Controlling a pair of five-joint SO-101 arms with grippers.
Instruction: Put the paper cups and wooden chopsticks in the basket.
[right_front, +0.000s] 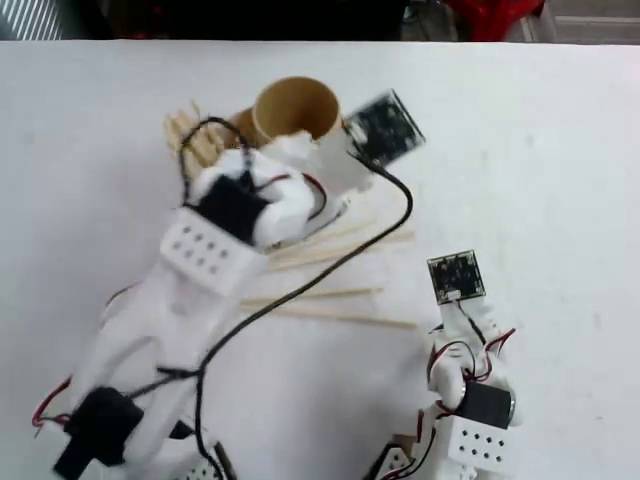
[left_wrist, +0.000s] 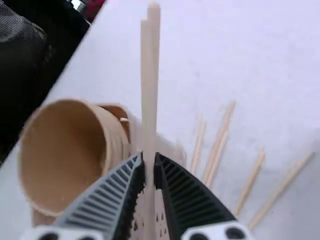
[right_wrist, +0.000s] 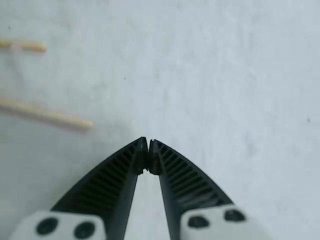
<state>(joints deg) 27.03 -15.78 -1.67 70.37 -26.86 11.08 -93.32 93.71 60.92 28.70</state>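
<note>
Left gripper (left_wrist: 149, 169): jaws pinched down narrow on a pair of held chopsticks (left_wrist: 150, 75). The grip is well along the sticks, with length on both sides of the fingertips. Long axis runs in line with the gripper, straight ahead, free tips aimed toward the far edge of the table (right_front: 540, 150). The two sticks lie side by side, roughly parallel. Paper cup (left_wrist: 65, 150) stands upright just beside the jaws, mouth open toward the wrist camera. There may be another cup nested behind it, can't confirm. My read: the step in hand is carrying this pair to the basket. To do it well, hold clamp force constant and lift clear before swinging, so the overhang doesn't sweep the paper cup or the loose chopsticks (right_front: 330, 296) fanned on the table. Rotate the wrist slowly, since this grip lets the sticks pivot or scissor apart. Line the long axis up with the basket opening and lower tips first before release. Right gripper (right_wrist: 148, 150): jaws closed tip to tip on nothing, over bare table, two of the loose chopsticks near it, well apart from the left arm's work.
</note>
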